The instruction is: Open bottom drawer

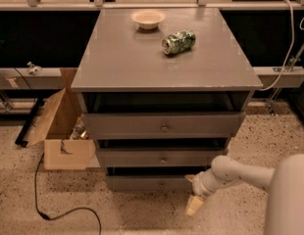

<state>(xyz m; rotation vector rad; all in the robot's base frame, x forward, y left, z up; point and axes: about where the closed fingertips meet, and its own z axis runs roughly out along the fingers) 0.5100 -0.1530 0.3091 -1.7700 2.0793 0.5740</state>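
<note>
Claw (192, 192) and forearm reach in from the lower right of the frame, low to the floor, at the right end of the bottom drawer (147, 182). That drawer is the narrowest grey front, at lower centre under the two wider fronts, with a dark gap above it. It looks shut or nearly so. Its small knob (161, 183) sits at centre, off to the left of the claw and not touched by it.

The claw's two pale tips appear spread apart, one raised near the drawer's right corner and one pointing down toward the floor, with nothing between them. By my reading it is held open and low so that it can slide left along the front and close round the knob, so the pull has not yet begun.

A bowl (148, 18) and a crushed green can (178, 41) lie on the table (122, 58), high in the frame and well clear of the work. A cardboard box (59, 136) stands at left.
</note>
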